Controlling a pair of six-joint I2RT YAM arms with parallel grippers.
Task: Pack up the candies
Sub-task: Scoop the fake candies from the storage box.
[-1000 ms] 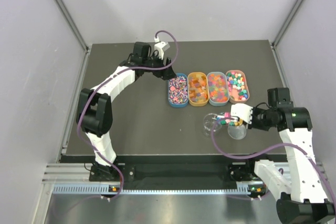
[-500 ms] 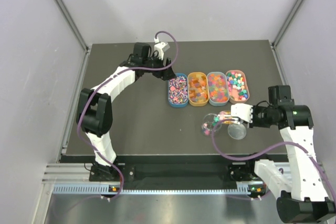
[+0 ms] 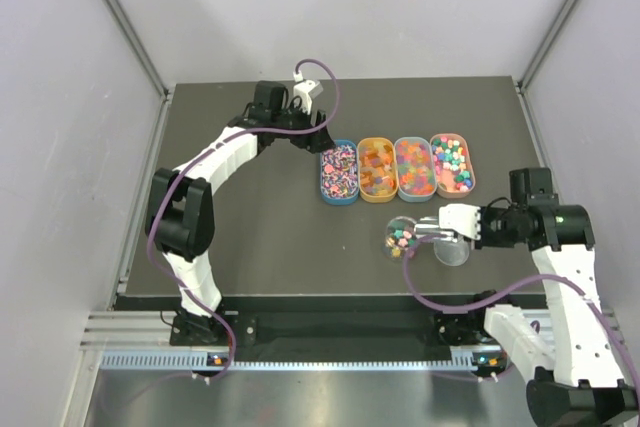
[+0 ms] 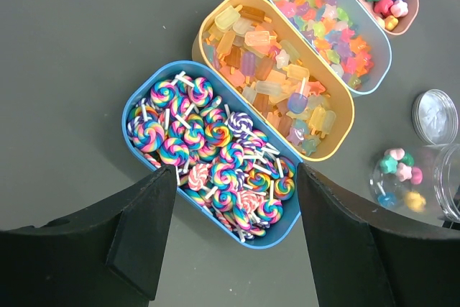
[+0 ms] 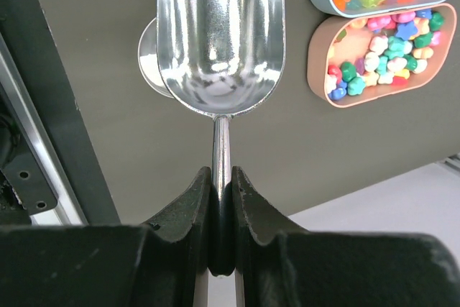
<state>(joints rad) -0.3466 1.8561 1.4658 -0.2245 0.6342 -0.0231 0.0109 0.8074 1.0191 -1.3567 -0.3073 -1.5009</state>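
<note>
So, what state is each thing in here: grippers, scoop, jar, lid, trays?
Left gripper: open, above the blue tray.
Right gripper: shut on the scoop handle.
Scoop: empty.
Jar: open, a few candies inside.
Lid: off, on the table.
Trays: all four filled with candies.

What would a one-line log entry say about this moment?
left gripper: open, over blue tray | right gripper: shut on scoop handle | scoop: empty | jar: holds some candies

Bright, even light, soft shadows; glare streaks the metal scoop [image 5: 219, 34]; all 3 views sharp.
</note>
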